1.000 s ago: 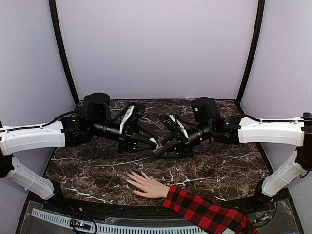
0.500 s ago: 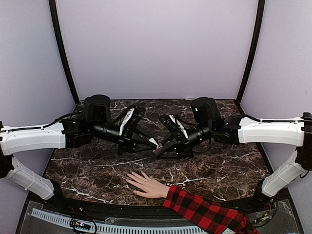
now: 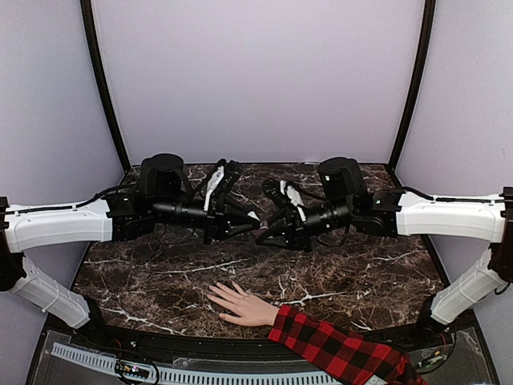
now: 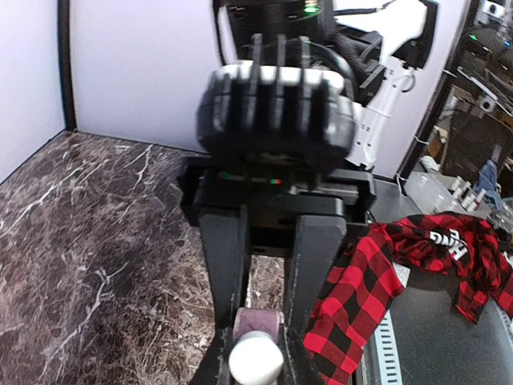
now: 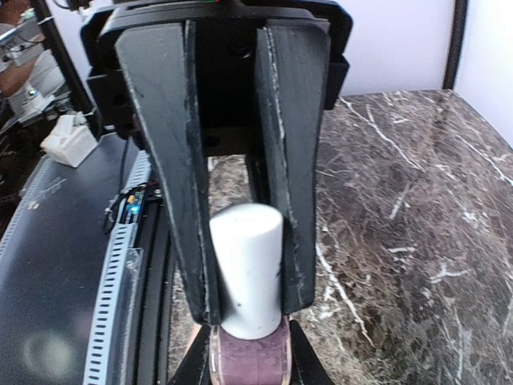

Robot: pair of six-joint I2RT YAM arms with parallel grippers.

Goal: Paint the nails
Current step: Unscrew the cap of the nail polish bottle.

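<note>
Top external: left gripper (image 3: 250,221) pinches white cap (image 5: 247,265), right gripper (image 3: 267,228) pinches purple bottle (image 4: 256,322), tips meeting over table (image 3: 361,273) middle. Nails (image 3: 211,296) on pale hand (image 3: 244,306) lying flat by table's near edge, plaid sleeve (image 3: 337,349) crossing that edge.

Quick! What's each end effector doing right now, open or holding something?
Left end effector: closed on the white cap.
Right end effector: closed on the small purple bottle.
</note>
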